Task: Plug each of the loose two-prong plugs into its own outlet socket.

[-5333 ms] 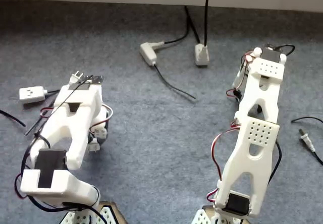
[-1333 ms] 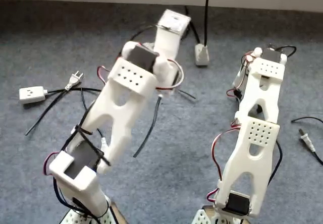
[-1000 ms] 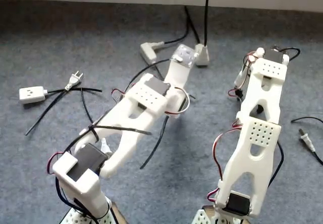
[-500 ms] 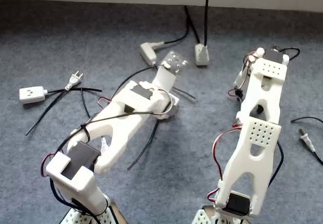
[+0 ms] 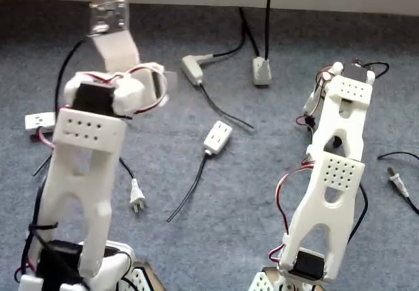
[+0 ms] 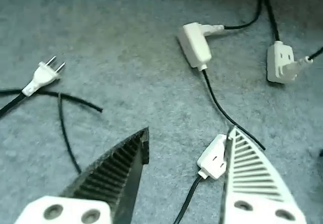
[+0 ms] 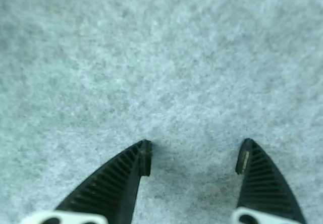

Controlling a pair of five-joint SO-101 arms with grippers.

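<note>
My left gripper (image 6: pixel 190 130) hangs open high over the carpet with nothing between its fingers; its arm (image 5: pixel 85 134) stands raised at the left. Just below it lies a white outlet socket (image 6: pixel 213 156) (image 5: pixel 217 137) on a short black cord. A loose two-prong plug (image 6: pixel 44 73) rests farther left. Another white plug (image 5: pixel 136 202) lies near the left arm's base. A third plug (image 5: pixel 396 181) sits at the far right. My right gripper (image 7: pixel 197 142) is open over bare carpet, and its arm (image 5: pixel 337 166) stands at the right.
An angled white socket (image 5: pixel 193 68) (image 6: pixel 196 50) and an upright socket (image 5: pixel 262 71) (image 6: pixel 280 62) with a black cord lie at the back. Another socket (image 5: pixel 39 120) peeks out behind the left arm. Black cords (image 6: pixel 65 128) cross the carpet at the left.
The left arm carried the corded socket over the middle, lowered it, let go, then rose and swung back left. The socket now lies on the carpet. The right arm kept still.
</note>
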